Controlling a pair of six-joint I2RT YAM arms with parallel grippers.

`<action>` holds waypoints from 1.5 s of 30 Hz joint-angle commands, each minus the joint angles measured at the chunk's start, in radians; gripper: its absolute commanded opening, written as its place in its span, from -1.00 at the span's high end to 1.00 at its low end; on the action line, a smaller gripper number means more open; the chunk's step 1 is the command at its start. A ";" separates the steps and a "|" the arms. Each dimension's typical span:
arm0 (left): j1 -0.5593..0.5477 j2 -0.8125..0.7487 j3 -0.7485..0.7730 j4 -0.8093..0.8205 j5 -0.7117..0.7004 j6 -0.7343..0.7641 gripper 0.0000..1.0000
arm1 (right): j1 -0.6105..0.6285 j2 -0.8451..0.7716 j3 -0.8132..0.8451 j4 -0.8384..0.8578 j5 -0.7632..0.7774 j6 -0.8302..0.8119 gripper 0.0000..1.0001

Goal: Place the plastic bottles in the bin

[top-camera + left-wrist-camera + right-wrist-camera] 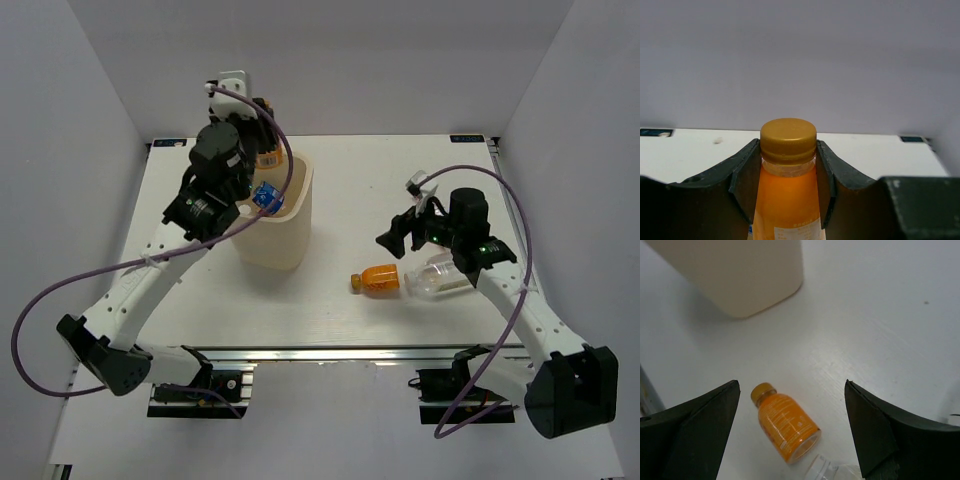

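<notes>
With a blue-labelled bottle [265, 196] in the bin [290, 240], the left claw [788, 150] clamps one orange bottle [787, 200] above its far rim, while the gaping, empty right claw [791, 387] overhangs another orange bottle [379, 279] and a clear bottle [437, 275].

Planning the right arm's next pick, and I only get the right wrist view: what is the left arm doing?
Observer: The left tool is shut on a second orange bottle, gripped just below its cap.
Operator: Where is that relative to the bin?
Observer: About over the bin's far rim, not yet released.
Operator: Anything inside already?
Observer: A blue-labelled bottle shows in the opening.
</notes>
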State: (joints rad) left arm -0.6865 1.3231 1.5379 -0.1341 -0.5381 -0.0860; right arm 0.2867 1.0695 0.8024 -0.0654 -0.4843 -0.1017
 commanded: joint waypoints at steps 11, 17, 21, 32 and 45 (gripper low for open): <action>0.243 0.105 -0.094 0.034 0.070 -0.087 0.43 | 0.080 0.095 0.093 -0.264 -0.077 -0.279 -0.79; 0.246 0.094 -0.065 -0.022 0.075 -0.074 -0.96 | 0.098 0.142 0.119 -0.393 0.058 -0.447 -0.79; 0.248 0.064 -0.087 -0.019 0.111 -0.072 -0.96 | 0.106 0.226 0.161 -0.458 0.088 -0.463 -0.79; 0.499 -0.064 -0.189 -0.056 0.329 -0.228 -0.96 | 0.331 0.354 0.150 -0.444 0.369 -0.451 -0.79; 0.628 -0.277 -0.407 -0.124 0.193 -0.400 -0.96 | 0.376 0.468 0.106 -0.407 0.446 -0.369 -0.73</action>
State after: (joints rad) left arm -0.0689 1.0740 1.1648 -0.2176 -0.3054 -0.4217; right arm 0.6586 1.5436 0.9207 -0.5083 -0.0490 -0.4866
